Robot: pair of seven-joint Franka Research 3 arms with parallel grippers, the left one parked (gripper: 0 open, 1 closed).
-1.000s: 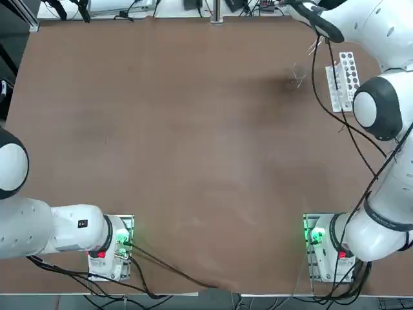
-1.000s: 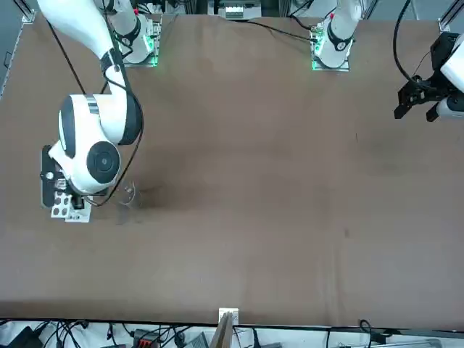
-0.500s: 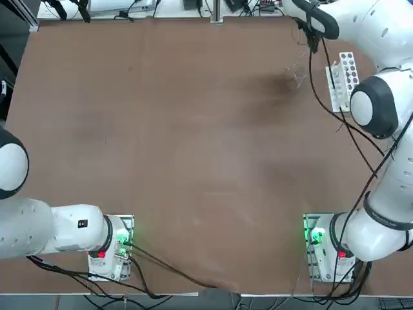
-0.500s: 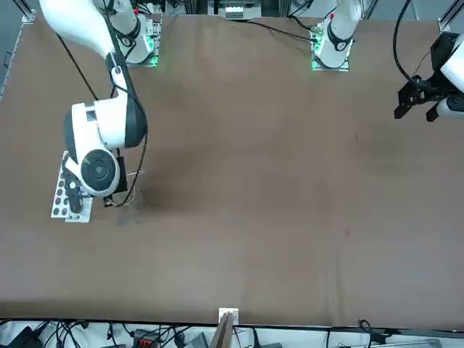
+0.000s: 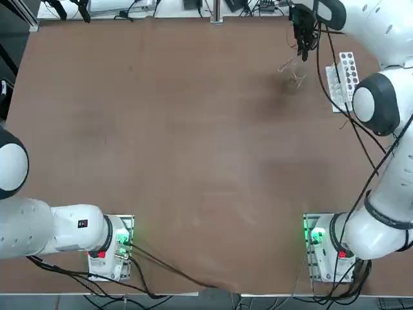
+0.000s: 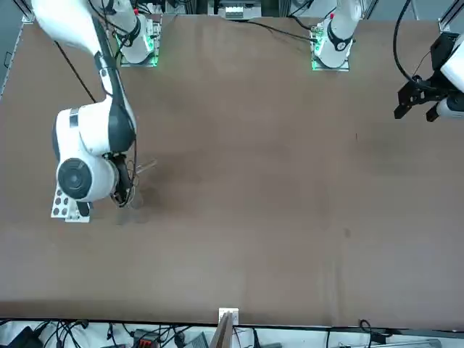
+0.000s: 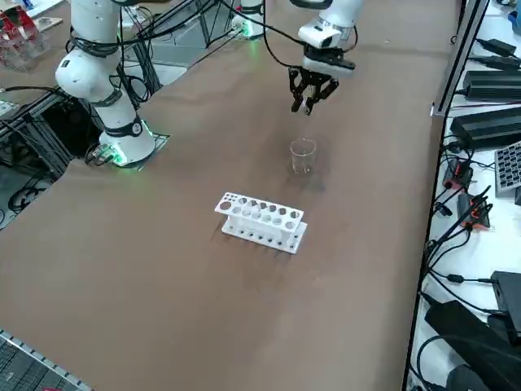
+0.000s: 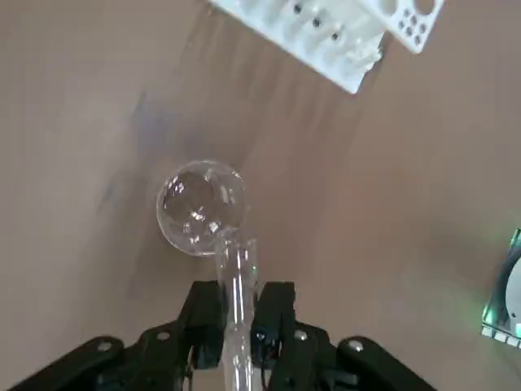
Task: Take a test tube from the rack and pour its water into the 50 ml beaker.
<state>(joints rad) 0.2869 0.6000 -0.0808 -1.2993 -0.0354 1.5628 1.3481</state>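
While you look down from overhead, treat the table [image 5: 193, 142] as your clock face, with the arm bases at six.

- Right arm [image 5: 377, 106]: a second ago its hand hung over the rack and hid part of it. It has since swung off toward nine and the wrist has rolled. This reads as lift finished, carry about finished.
- Rack [image 5: 342, 79]: sits at about two o'clock and is now uncovered end to end. It looks unshifted. You cannot tell from these views whether other tubes remain in it.
- Claw [image 8: 236, 322]: narrow, both fingers pinched on the tube's stem. It hangs above the table just to the twelve o'clock side of the beaker.
- Beaker [image 7: 302, 156]: upright at the rack's nine o'clock, near it but apart. Nothing is touching it.
- Tube [image 8: 232, 277]: clear of the rack. Overhead it now lies slanted, running from the claw out toward eight o'clock, where it was hard to pick out a second ago. From the wrist, its far end overlaps the beaker's rim.
- Water: not visible, either in the tube or in the beaker.

My read is that the tilt has begun and the pour is starting. Watch that the tube's end stays inside the rim, because the mouth is small and a little drift would spill.
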